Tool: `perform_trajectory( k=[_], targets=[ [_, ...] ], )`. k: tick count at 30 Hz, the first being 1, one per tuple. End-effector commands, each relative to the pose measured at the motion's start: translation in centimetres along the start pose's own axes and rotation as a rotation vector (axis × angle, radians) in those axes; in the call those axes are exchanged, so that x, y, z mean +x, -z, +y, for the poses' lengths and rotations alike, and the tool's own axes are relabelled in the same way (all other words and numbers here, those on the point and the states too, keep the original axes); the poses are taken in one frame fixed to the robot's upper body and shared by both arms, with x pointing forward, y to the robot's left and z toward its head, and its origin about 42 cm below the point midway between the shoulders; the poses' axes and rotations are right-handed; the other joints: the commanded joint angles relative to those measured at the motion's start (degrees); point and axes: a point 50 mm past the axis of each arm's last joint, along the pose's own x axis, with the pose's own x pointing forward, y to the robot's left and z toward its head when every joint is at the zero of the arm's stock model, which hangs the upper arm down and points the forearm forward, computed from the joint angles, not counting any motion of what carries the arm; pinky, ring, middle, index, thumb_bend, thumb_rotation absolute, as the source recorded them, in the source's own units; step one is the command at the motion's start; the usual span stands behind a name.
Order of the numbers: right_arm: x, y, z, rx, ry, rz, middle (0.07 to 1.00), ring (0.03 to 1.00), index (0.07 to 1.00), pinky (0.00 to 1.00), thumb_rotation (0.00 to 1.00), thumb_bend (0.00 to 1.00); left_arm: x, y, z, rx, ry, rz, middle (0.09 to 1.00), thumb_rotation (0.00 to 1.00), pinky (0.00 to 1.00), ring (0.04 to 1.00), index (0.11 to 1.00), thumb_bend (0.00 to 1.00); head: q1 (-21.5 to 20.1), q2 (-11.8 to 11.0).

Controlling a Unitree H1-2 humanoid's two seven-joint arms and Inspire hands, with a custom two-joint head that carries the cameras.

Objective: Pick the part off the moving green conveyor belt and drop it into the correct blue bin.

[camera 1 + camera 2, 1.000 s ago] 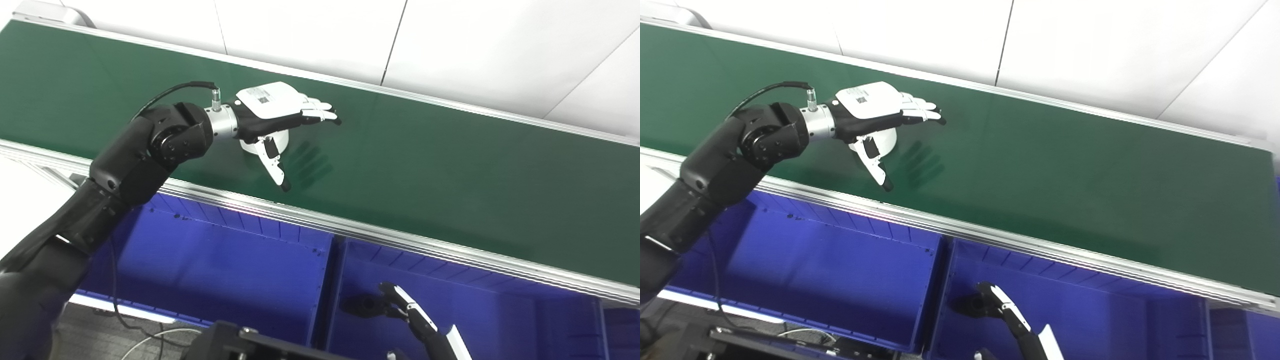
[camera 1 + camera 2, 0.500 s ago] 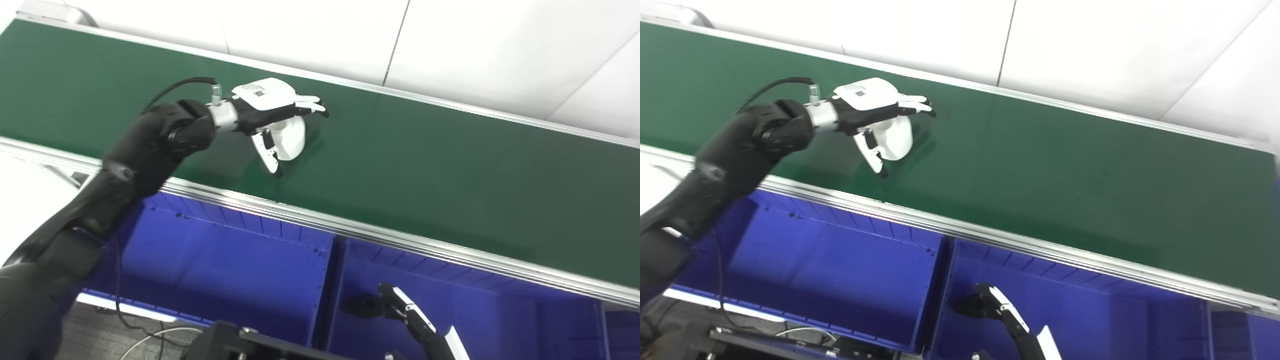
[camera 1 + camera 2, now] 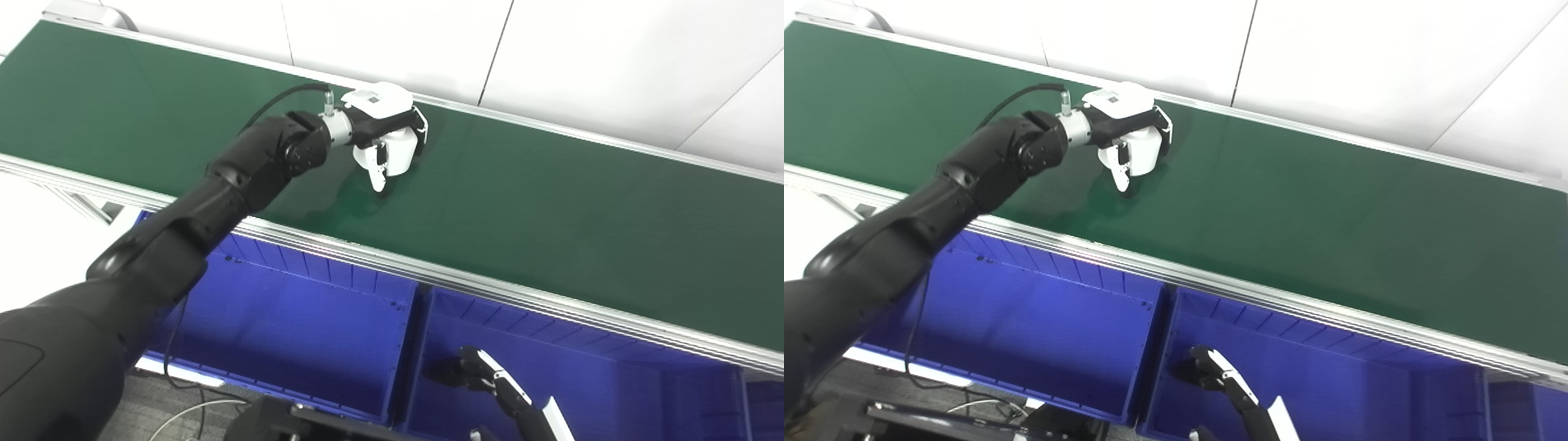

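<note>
Left eye view
- The left hand (image 3: 386, 131) is reached far out over the green conveyor belt (image 3: 551, 202), its fingers curled round a white cylindrical part (image 3: 399, 154) with the thumb hanging down the near side; the part appears to sit on the belt or just above it, I cannot tell which.
- Risk, as I judge it: the grip looks shallow and from above, so the smooth part could slip or tip as it is lifted, more so if the belt drags on its base.
- The arm is nearly at full stretch, so a snatched lift could swing the part into the far rail (image 3: 551, 125) just beyond it.
- The right hand (image 3: 490, 383) sits low over the right blue bin (image 3: 643, 392); only part of it shows, and I cannot tell whether it is open or closed.

Right eye view
- Between the part and the left blue bin (image 3: 1029, 331) runs the near aluminium rail (image 3: 1213, 285); a low carry could knock the part on it.
- The belt to the right of the left hand is bare, and both bins have open floor, divided by a wall (image 3: 1154, 361) the drop must not straddle.
</note>
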Motion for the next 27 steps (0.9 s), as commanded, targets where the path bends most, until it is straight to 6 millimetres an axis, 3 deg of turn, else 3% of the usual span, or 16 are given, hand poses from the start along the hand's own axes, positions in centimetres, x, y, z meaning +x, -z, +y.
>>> perform_trajectory(
  k=[1, 4, 15, 21, 27],
  targets=[
    [-0.1, -0.7, 0.3, 0.011, 0.007, -0.046, 0.921, 0.871, 0.883, 0.77, 0.85, 0.54, -1.2, -0.5, -1.8, -0.022, 0.029, -0.045, 0.291, 0.00, 0.15, 0.228, 0.249, 0.78, -0.1, 0.0],
    [-0.1, -0.7, 0.5, 0.010, 0.008, -0.047, 0.920, 0.870, 0.882, 0.77, 0.84, 0.53, -2.0, -1.4, -0.4, -0.051, -0.023, -0.089, 0.234, 0.00, 0.12, 0.178, 0.181, 0.73, -0.4, 0.1],
    [-0.2, -0.8, 0.5, 0.008, -0.001, -0.041, 0.926, 0.877, 0.890, 0.78, 0.85, 0.54, -5.0, -6.7, 5.6, -0.121, -0.132, -0.272, 0.259, 0.00, 0.16, 0.210, 0.185, 0.67, -0.1, 0.4],
    [-0.1, -0.8, 0.4, 0.014, 0.002, -0.043, 0.924, 0.877, 0.886, 0.78, 0.84, 0.53, -6.2, -8.1, 7.0, -0.150, -0.172, -0.311, 0.257, 0.00, 0.16, 0.210, 0.194, 0.68, -0.1, 0.5],
    [-0.1, -0.8, 0.4, 0.016, 0.001, -0.043, 0.922, 0.877, 0.884, 0.78, 0.85, 0.54, -7.4, -8.3, 7.5, -0.147, -0.222, -0.343, 0.263, 0.00, 0.15, 0.208, 0.201, 0.67, -0.2, 0.5]
  ],
)
